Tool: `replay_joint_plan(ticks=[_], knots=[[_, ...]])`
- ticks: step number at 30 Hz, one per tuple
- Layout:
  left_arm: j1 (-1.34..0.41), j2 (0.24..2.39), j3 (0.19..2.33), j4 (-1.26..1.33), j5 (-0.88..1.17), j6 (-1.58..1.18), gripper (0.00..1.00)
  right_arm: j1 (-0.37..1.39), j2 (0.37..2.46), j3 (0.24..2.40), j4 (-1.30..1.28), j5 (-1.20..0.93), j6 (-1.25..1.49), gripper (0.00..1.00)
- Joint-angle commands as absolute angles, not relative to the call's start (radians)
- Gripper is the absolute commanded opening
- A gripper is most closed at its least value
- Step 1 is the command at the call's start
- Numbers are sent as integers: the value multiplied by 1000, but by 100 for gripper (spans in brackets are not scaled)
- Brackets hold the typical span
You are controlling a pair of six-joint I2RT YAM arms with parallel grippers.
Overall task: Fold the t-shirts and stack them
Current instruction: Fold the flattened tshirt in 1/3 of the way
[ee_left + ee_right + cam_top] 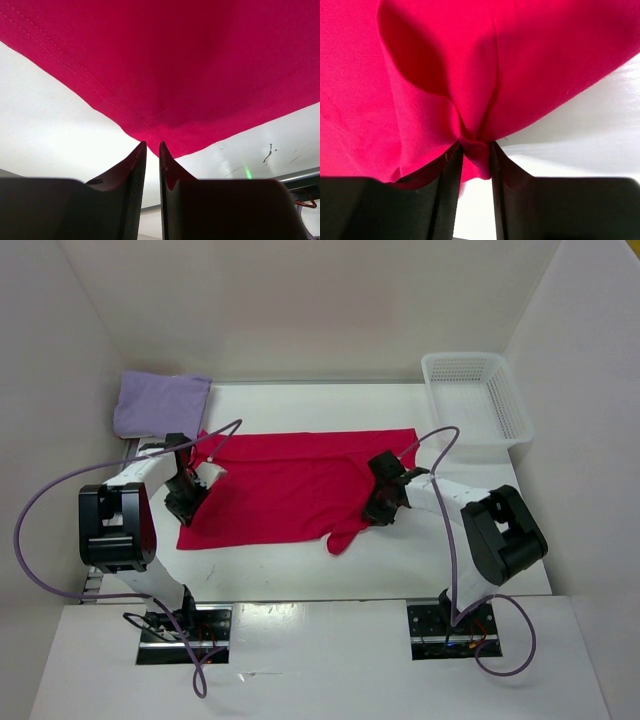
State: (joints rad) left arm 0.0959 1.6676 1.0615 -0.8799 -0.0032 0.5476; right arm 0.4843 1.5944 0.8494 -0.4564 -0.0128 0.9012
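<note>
Two t-shirts are in view on the white table. At the far left corner the lavender t-shirt lies folded into a thick pad, close beside the left arm. In front of the pad, the left gripper sits low at the left edge of the red t-shirt. Its dark fingers stand almost together with only a thin slit between them. In the left wrist view the shirt's stitched hem is drawn down to a point exactly at the tips, but they don't appear to pinch the cloth.

The red t-shirt itself is spread wide and mostly flat across the middle of the table, with one sleeve poking out toward the near edge. Over the shirt's right part, just beyond that sleeve, the right gripper is clamped on a bunched fold of red cloth. The fabric puckers upward from its tips in deep creases. At the far right corner stands a white mesh basket, apart from the shirt.
</note>
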Motion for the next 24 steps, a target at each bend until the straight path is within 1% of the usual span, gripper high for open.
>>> replay_joint_plan(ticks=[1,2,5,8,9,11,12,15,16,17,20,24], knots=[[103,1637,1052,-896,-14,557,23,482,1568,836,-475,21,923,32],[103,1637,1052,-896,-14,557,23,482,1550,836,-509,34,933,32],[103,1637,1052,-896,-14,557,23,482,1516,827,-555,52,951,26],[103,1628,1052,-896,-14,557,23,482,1445,816,-610,43,982,18],[103,1628,1052,-896,-14,557,21,500,1422,816,-655,52,992,15],[103,1618,1052,-896,-14,557,17,537,1376,816,-715,87,1028,13],[103,1606,1052,-896,-14,557,16,537,1333,816,-774,87,1037,11],[103,1585,1031,-905,-32,566,16,581,1243,804,-866,91,1081,6],[103,1571,1020,-905,-32,566,15,598,1220,795,-888,91,1098,2],[103,1571,1020,-905,-43,566,15,636,1198,795,-914,91,1118,0],[112,1542,1000,-916,-54,577,15,731,1123,814,-995,109,1219,0],[112,1496,968,-934,-63,586,13,753,1057,870,-1138,152,1287,0]])
